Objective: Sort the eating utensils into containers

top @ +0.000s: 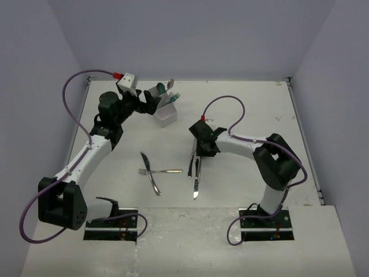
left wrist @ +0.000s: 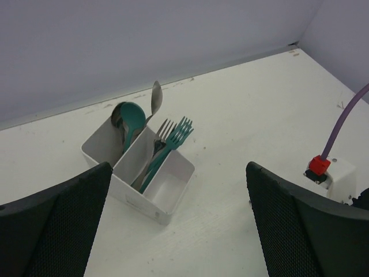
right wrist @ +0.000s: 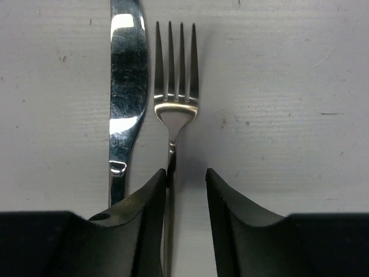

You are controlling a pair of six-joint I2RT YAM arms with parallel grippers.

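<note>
a: since the right gripper sits so low over the table, what is it after?

b: the silver fork. its fingers straddle the slim handle, narrowed but not pinching: one pad touches the metal, the other shows a gap. taking it by the handle leaves the tines free, i'd judge, so it can drop in upright.

a: and the knife just beside it?

b: parallel and close, but apart from the fork. it's mirror-bright polished metal with a flat blade and a rounded tip. the finger on that side hangs over its handle, so it could get nudged.

a: the left gripper?

b: spread wide, holding nothing, and hovering just left of the white organiser, far and left of centre.

a: what's in that?

b: three open boxes in a row, with thin matte plastic walls. one end holds spoons, a glossy teal spoon and a silver spoon. the middle holds forks leaning tines up, a teal fork among them. the other end looks empty — presumably for knives.

a: anything else loose?

b: a second knife and a second fork lie crossed, left of the right gripper.
</note>
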